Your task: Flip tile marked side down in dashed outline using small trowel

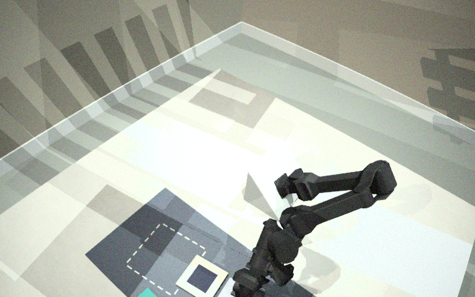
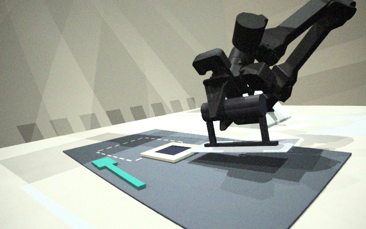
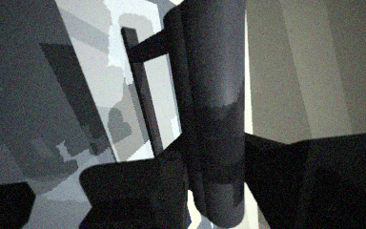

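The tile [image 1: 201, 277] [image 2: 172, 150], cream with a dark blue square facing up, lies flat on the dark mat [image 1: 104, 253] [image 2: 175, 194], beside the dashed outline [image 2: 128, 160]. My gripper [image 2: 224, 110] [image 3: 204, 134] is shut on the thick black handle of the trowel [image 2: 245, 108] [image 3: 210, 95]. The trowel's pale flat blade [image 2: 242, 149] hangs low over the mat, roughly level, with its shadow below. In the exterior view its left edge meets the tile's right corner; whether they touch is unclear. In the wrist view the tile is not visible.
A teal T-shaped piece [image 1: 146, 293] [image 2: 121, 172] lies on the mat near its front left edge, close to the outline. A pale wedge-shaped block [image 1: 260, 197] stands on the table by the arm's base. Patchy shadows and bright patches cross the mat and table.
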Motion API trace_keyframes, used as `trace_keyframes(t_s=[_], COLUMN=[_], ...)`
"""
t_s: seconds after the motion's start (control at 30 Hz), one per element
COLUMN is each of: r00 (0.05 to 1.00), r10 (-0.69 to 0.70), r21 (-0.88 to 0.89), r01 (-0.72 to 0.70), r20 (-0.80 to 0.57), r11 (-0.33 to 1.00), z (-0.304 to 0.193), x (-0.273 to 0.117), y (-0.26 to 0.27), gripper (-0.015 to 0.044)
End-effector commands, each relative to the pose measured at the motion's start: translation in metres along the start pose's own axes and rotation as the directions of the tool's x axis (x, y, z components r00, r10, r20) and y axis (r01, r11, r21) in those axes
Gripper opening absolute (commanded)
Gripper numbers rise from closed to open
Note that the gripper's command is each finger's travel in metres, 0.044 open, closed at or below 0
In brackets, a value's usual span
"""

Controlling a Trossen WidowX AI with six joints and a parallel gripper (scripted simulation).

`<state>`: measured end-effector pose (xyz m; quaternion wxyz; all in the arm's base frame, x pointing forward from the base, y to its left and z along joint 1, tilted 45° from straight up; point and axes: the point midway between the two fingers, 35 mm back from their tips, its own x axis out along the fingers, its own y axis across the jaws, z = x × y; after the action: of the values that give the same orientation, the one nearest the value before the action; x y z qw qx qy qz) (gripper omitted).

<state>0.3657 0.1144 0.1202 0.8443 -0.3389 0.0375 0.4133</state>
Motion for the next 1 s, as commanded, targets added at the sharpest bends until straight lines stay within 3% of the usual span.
trace_keyframes(t_s=[0.0, 0.97], r00=[1.0, 1.0], r10=[-0.014, -0.013], r21=[0.004, 0.004], r01=[0.014, 0.013], r20=[-0.007, -0.007], r11=[1.0, 1.0], z=[-0.002, -0.027], x=[0.002, 0.01], y=[0.003, 0.016], gripper=[0.0, 0.0])
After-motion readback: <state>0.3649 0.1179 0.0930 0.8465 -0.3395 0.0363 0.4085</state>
